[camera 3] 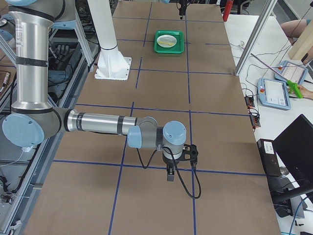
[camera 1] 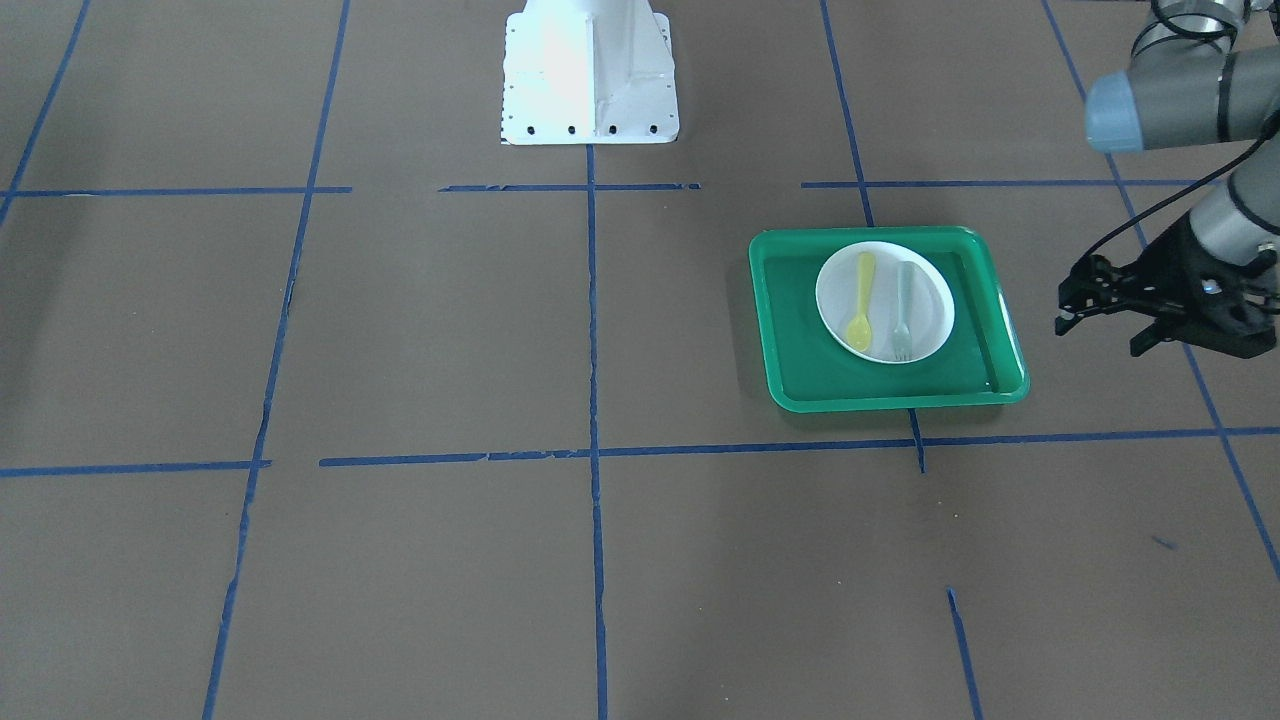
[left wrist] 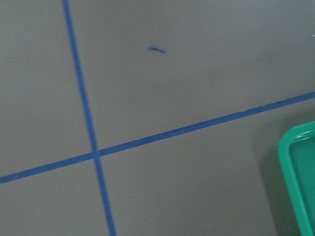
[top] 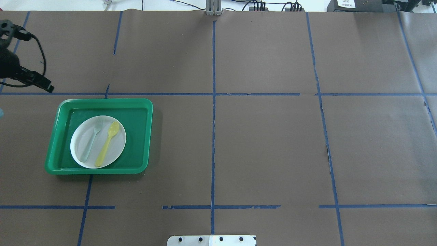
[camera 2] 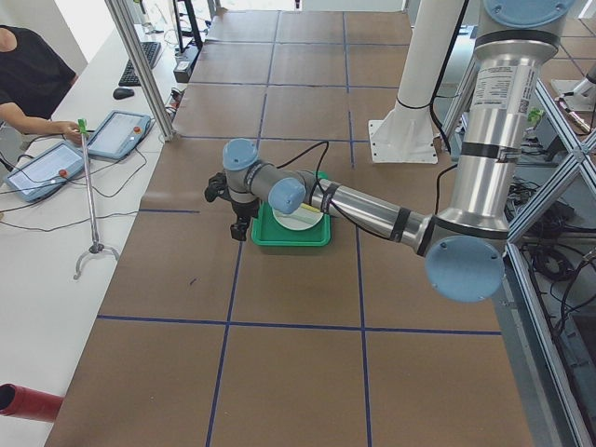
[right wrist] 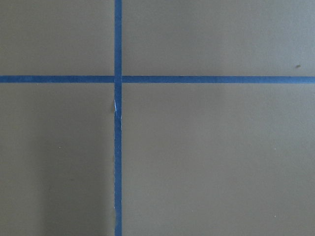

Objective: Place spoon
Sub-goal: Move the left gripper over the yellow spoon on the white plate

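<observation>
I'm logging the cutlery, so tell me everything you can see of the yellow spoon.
The spoon is small, yellow, plastic-looking, with a slim flat handle and oval bowl. It lies flat on the white plate inside the green tray, bowl pointing away from the robot, beside the grey-green fork without touching it. Nothing grips it.

A yellow spoon [camera 1: 860, 305] and a pale grey-green fork [camera 1: 904, 318] are seen on a white plate [camera 1: 882, 285], held in a green tray [camera 1: 800, 335]. The brown desk [camera 1: 450, 320] is crossed by a grid of blue tape lines [camera 1: 592, 320].
</observation>
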Available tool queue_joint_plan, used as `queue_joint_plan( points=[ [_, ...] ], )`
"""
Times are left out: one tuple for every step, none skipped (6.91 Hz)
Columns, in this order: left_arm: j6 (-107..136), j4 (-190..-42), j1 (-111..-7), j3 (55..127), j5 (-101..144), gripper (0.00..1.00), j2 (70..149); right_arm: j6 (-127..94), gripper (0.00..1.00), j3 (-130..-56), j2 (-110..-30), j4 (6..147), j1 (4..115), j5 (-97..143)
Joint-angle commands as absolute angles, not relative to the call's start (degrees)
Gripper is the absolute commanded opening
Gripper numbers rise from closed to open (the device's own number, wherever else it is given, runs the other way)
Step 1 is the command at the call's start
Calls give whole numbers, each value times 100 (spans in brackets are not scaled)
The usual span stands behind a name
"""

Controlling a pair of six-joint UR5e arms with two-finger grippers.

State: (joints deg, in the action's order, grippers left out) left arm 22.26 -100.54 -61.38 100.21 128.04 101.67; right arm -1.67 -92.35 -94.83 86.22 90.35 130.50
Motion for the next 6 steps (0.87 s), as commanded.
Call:
queue_joint_plan(
  points=[
    [3141,-10107,-5102,10072,12358,83,10485,-167,100,-9229,-9483,8622,9035,13043],
    [3581,-10186,-4776,10081,12357,83,10564,-167,100,-9237,-9483,8622,9035,13052],
    [3760,-10187,-4468,10020,12340,83,10547,-167,100,-9237,-9483,8622,9035,13052],
    [3805,-10178,-4239,9993,12288,83,10521,-167,100,-9229,-9483,8622,9035,13052],
    [3832,-10160,-4219,9984,12270,82,10512,-167,100,-9229,-9483,8622,9035,13052],
    [3867,-10151,-4106,9932,12278,81,10503,-167,100,-9229,-9483,8622,9035,13052]
  ],
)
